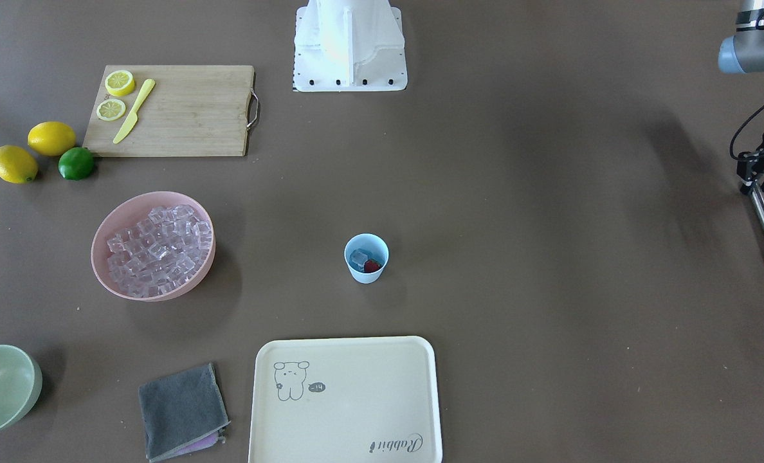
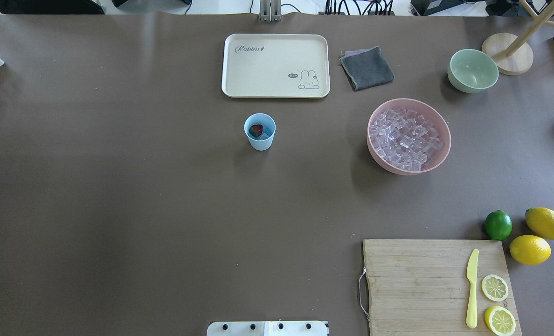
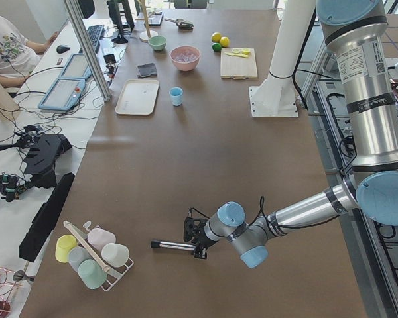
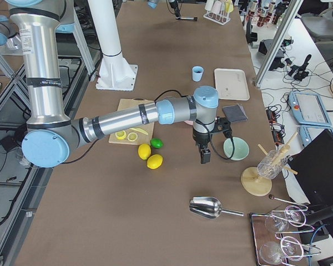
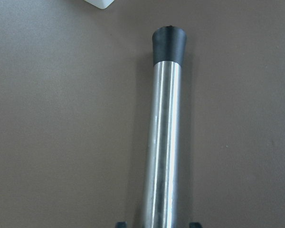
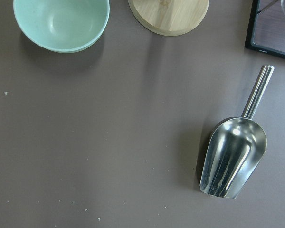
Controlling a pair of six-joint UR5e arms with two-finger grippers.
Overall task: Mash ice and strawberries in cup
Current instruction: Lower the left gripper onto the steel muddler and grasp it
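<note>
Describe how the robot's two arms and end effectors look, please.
The left arm and right arm are silver tubes with grey joints and pale-blue round caps. A white label with black print sits on the left arm's upper tube. The left end effector and right end effector are black and blocky. A thin black cable loops by the left wrist.

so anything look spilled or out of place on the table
Nothing stands out. The cup stands upright with the ice and strawberry inside, the pink bowl holds its cubes, and none lie loose on the table.
</note>
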